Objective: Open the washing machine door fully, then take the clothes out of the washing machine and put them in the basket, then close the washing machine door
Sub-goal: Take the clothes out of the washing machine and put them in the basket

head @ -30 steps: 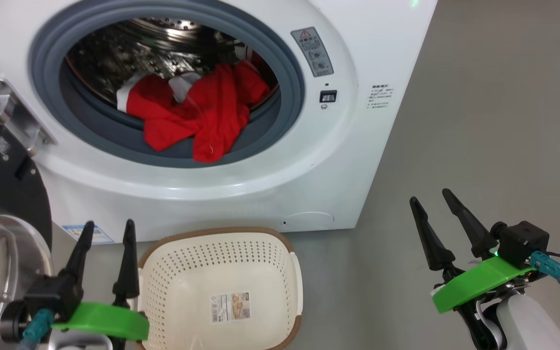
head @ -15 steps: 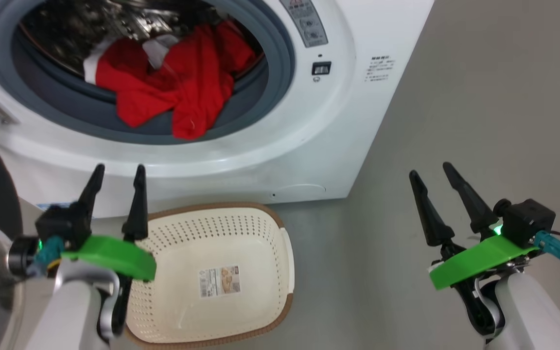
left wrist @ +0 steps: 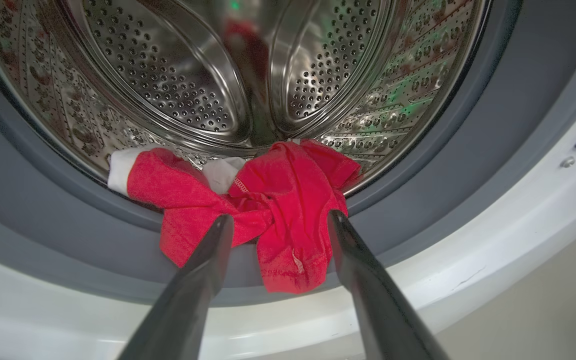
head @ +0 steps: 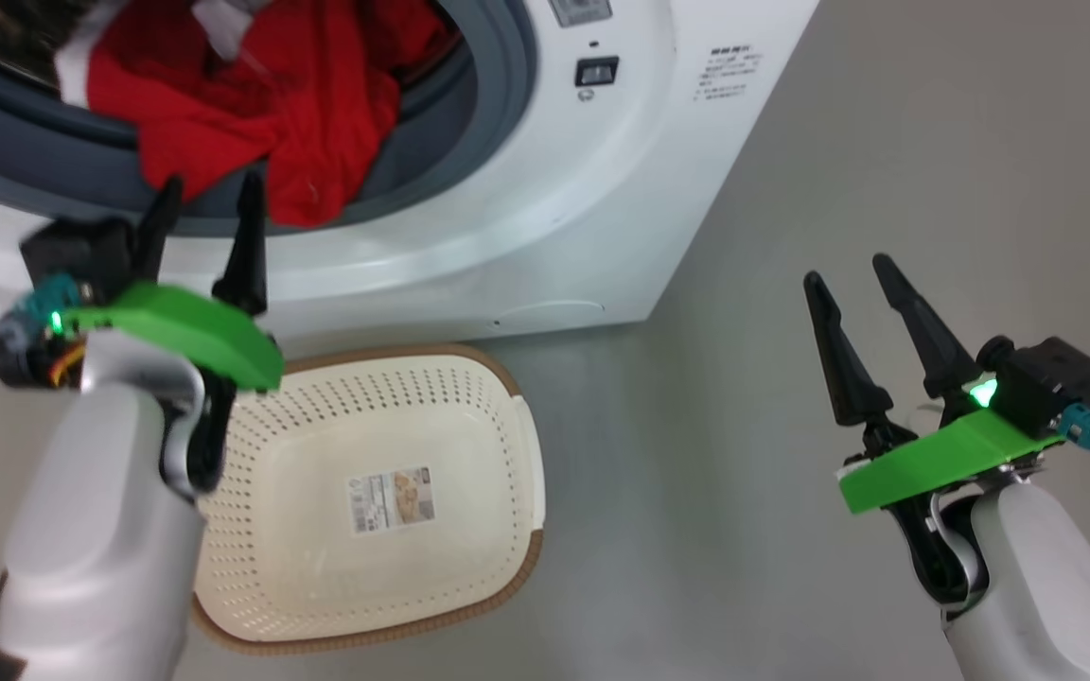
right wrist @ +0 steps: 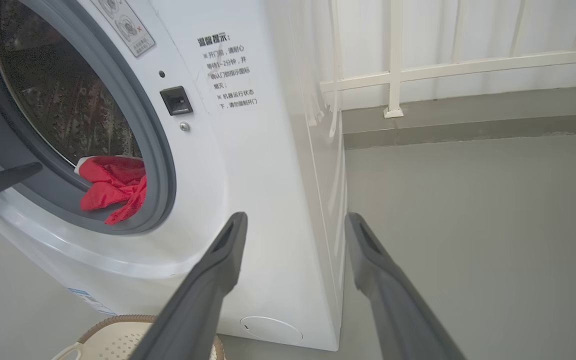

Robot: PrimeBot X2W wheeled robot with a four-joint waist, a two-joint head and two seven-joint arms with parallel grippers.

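The left gripper (head: pixel 211 184), fingers spread and empty, points at the clothes (head: pixel 252 104), which lie on the grey lip (head: pixel 413 161) of the open washing machine (head: pixel 583 218): not taken out yet. The basket (head: pixel 507 378) below holds nothing. The right gripper (head: pixel 848 270) waits well apart, fingers parted too.

The floor (head: pixel 838 189) before me is smooth, grey and faintly glossy. The washing machine (head: pixel 583 246) stands on it at the far left, and I can see its white lower right corner meeting the ground. The basket (head: pixel 365 397) sits flat on the floor just on the near side of the machine, with a thin strip of grey showing between them. To the right, past the machine's side, the floor runs back to a low grey kerb (right wrist: pixel 468 127).
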